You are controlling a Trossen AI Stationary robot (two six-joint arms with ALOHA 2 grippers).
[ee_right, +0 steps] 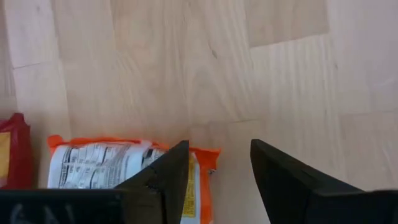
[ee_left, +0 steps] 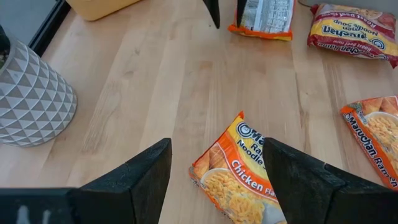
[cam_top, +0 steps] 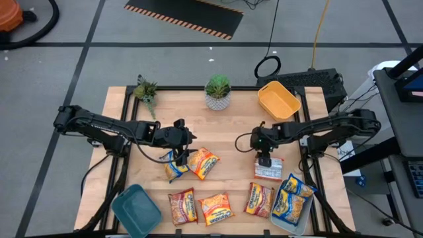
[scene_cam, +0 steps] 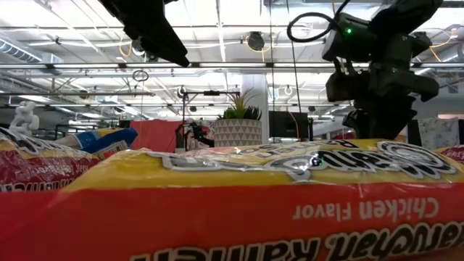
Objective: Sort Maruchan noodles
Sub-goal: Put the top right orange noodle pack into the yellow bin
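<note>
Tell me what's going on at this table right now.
Two robot arms are sorting ramen packets on a wooden table. The right gripper is down over an orange packet lying label-down, fingers straddling one edge of it, not yet shut on it. The left gripper hovers open near a chicken-flavour packet and a blue-and-yellow one. Two blue-and-yellow packets already lie in the pale bin; the yellow bin and teal bin hold nothing. Three packets lie along the front edge.
</note>
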